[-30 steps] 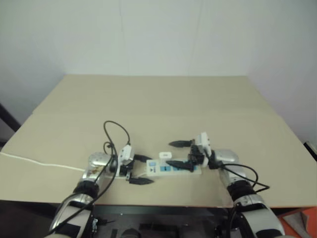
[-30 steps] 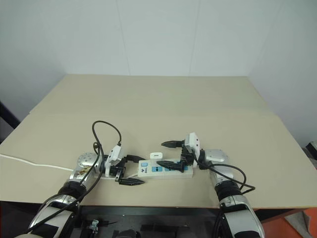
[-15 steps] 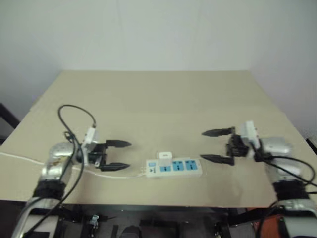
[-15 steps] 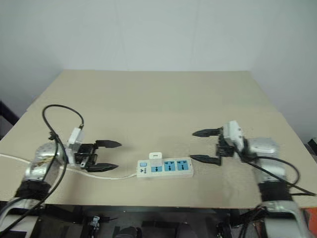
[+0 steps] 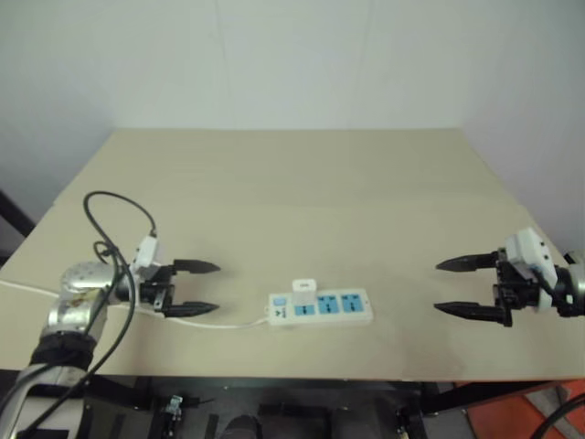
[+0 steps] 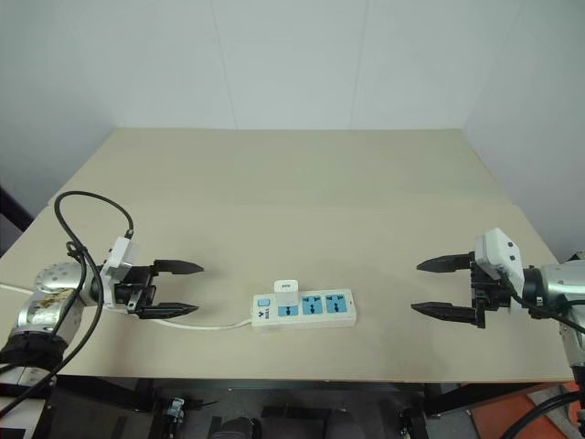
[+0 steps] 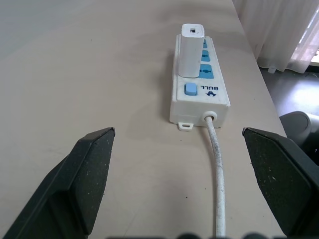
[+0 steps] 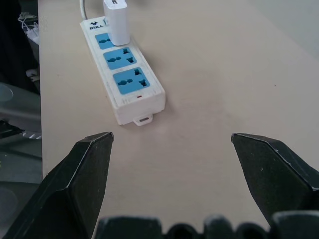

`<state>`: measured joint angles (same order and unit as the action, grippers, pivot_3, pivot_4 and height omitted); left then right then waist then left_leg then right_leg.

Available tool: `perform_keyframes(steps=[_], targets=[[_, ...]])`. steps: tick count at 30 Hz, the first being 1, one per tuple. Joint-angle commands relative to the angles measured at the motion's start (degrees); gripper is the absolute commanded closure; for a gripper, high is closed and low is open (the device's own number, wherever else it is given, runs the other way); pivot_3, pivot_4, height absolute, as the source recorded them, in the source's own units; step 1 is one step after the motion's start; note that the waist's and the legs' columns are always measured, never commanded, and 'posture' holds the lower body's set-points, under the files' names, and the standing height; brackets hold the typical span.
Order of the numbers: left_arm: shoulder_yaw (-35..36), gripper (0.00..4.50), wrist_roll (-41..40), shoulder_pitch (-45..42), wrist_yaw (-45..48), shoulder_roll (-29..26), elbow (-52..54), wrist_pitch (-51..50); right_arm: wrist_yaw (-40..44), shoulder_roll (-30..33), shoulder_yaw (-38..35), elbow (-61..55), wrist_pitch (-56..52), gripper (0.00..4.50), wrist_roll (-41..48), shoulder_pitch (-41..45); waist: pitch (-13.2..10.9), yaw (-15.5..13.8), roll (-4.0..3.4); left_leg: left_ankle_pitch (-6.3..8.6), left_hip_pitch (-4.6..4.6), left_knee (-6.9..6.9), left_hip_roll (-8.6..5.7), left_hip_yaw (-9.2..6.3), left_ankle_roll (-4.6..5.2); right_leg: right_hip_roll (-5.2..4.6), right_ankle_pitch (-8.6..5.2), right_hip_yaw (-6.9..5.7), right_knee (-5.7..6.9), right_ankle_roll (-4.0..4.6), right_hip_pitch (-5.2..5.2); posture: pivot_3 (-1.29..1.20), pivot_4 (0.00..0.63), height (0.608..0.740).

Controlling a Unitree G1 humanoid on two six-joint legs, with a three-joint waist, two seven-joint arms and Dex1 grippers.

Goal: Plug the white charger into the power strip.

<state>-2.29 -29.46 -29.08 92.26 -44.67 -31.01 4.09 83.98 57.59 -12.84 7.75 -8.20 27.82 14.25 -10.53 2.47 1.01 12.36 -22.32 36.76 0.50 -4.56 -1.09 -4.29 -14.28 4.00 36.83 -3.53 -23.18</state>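
Already the small white rounded plastic charger (image 7: 191, 51) stands seated in the long white blue-socketed power strip (image 8: 130, 74), so both empty, spread grippers (image 6: 168, 289) (image 6: 445, 288) should stay clear.

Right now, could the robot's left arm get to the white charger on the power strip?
Probably yes. The left tool is open, facing the power strip with only the strip's white cord on the table between, and the white charger stands at the near end.
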Motion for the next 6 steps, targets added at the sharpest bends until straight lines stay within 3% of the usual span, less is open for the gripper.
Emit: perform_keyframes(steps=[1, 6], targets=[[-0.08, 0.03, 0.09, -1.52, 0.24, 0.54, -0.15, 1.53, -1.58, 1.14, -3.2, -3.47, -1.93, 0.0, 1.34, -1.56, 0.0, -0.07, 0.0, 0.0, 0.0, 0.0, 0.0, 0.0, 0.0, 0.0, 0.0, 0.0, 0.0, 0.0, 0.0, 0.0, 0.15, 0.74], [0.37, 0.03, 2.2, -2.15, 0.24, 1.69, -1.35, 3.35, -2.75, 0.81, -4.5, -4.88, -2.88, 0.0, 1.92, -3.33, -0.01, -0.08, 0.02, 0.0, -0.03, 0.0, -0.01, 0.0, 0.0, -0.02, 0.0, 0.0, -0.02, 0.0, 0.0, 0.0, 0.15, 0.74]])
